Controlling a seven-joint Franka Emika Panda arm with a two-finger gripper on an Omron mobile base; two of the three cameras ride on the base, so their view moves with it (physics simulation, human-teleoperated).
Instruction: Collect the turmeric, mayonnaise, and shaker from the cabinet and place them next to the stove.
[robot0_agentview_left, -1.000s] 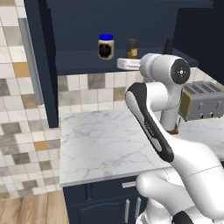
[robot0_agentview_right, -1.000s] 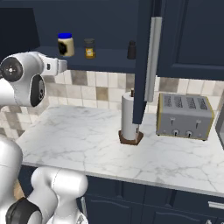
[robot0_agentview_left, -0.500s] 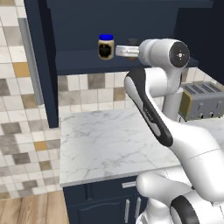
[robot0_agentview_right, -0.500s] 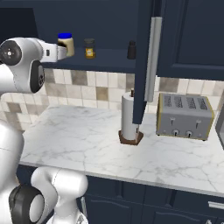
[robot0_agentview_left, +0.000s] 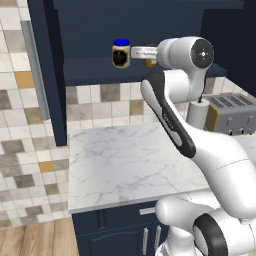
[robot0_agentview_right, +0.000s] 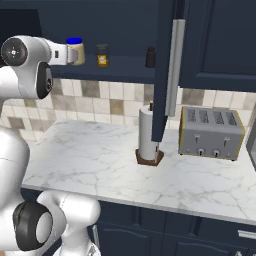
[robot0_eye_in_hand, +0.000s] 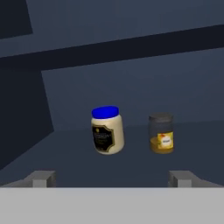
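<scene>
Gripper (robot0_eye_in_hand: 112, 178): jaws spread wide, nothing between them; raised to shelf level in front of the open cabinet (robot0_agentview_right: 125, 70), pointing in at the jars.
Mayonnaise (robot0_eye_in_hand: 107, 130): upright on the cabinet shelf, leftmost of the items; in the hand view it stands ahead of the gap between the fingertips, clear of both.
Turmeric (robot0_eye_in_hand: 161, 133): upright on the same shelf, just right of the mayonnaise, not touching it.
Shaker (robot0_agentview_right: 150, 57): upright on the shelf, well to the right of both jars, near the open door edge.
Cabinet door (robot0_agentview_right: 171, 60): swung open, silver bar handle facing the camera.
Paper towel roll (robot0_agentview_right: 148, 135): upright on the marble counter (robot0_agentview_right: 100, 160), below the door.
Toaster (robot0_agentview_right: 211, 133): on the counter, right of the roll.
</scene>
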